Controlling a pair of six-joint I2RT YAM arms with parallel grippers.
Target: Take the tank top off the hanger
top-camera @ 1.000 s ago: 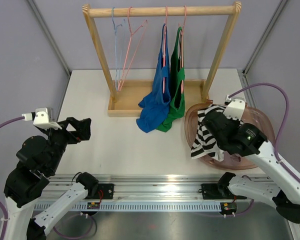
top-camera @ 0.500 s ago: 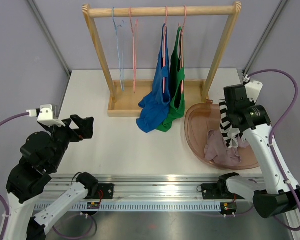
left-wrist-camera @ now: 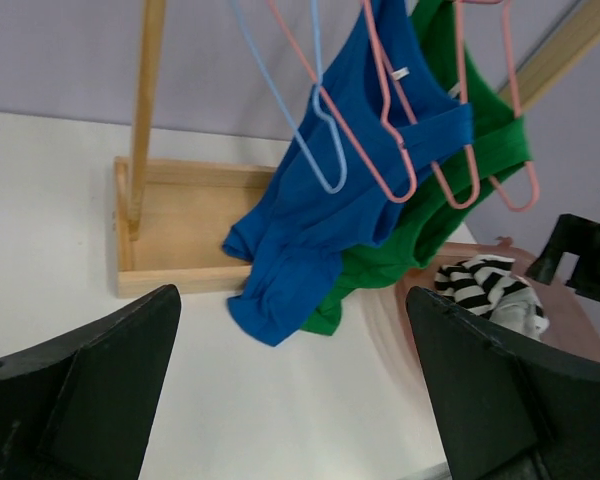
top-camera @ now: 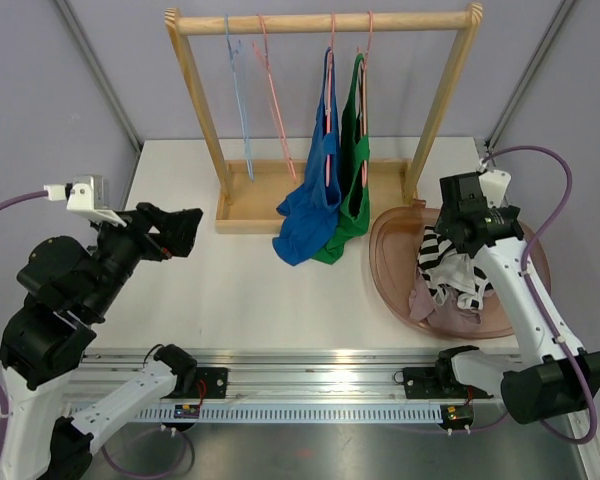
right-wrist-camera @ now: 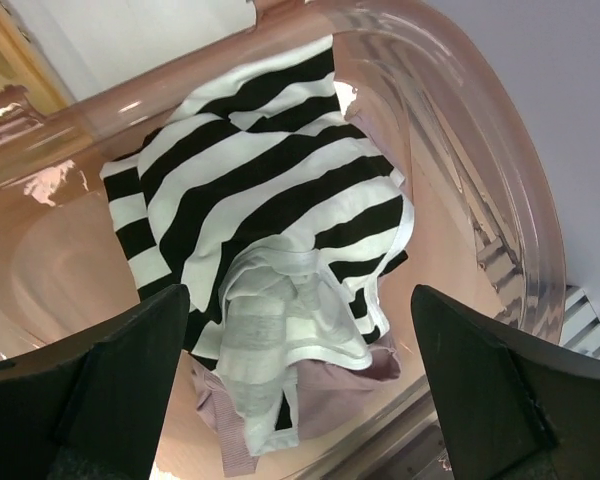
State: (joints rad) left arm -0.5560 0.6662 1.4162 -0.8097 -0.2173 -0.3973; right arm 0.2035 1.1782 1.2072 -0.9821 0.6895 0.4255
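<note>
A blue tank top [top-camera: 308, 205] [left-wrist-camera: 325, 200] and a green one [top-camera: 357, 165] [left-wrist-camera: 485, 140] hang on pink hangers [top-camera: 331, 60] from the wooden rack [top-camera: 320, 20]. A black-and-white striped tank top [top-camera: 443, 252] [right-wrist-camera: 260, 190] lies off any hanger in the pink basin [top-camera: 388, 240] [right-wrist-camera: 505, 170], on top of a mauve garment [top-camera: 425, 300]. My right gripper [top-camera: 458, 218] [right-wrist-camera: 300, 295] hovers open just above the striped top, holding nothing. Over the table's left side my left gripper [top-camera: 177, 235] [left-wrist-camera: 292, 300] is open and empty, facing the rack from some distance.
Two bare hangers, one light blue [top-camera: 236, 95] and one pink [top-camera: 276, 95], dangle at the rack's left end. The rack stands in a wooden base tray [top-camera: 250, 200]. A metal rail [top-camera: 310, 375] runs along the table's near edge.
The right gripper went from shut on the striped top to open, and the top now lies in the basin. The left arm rose and shifted slightly. The bare hangers are swinging.
</note>
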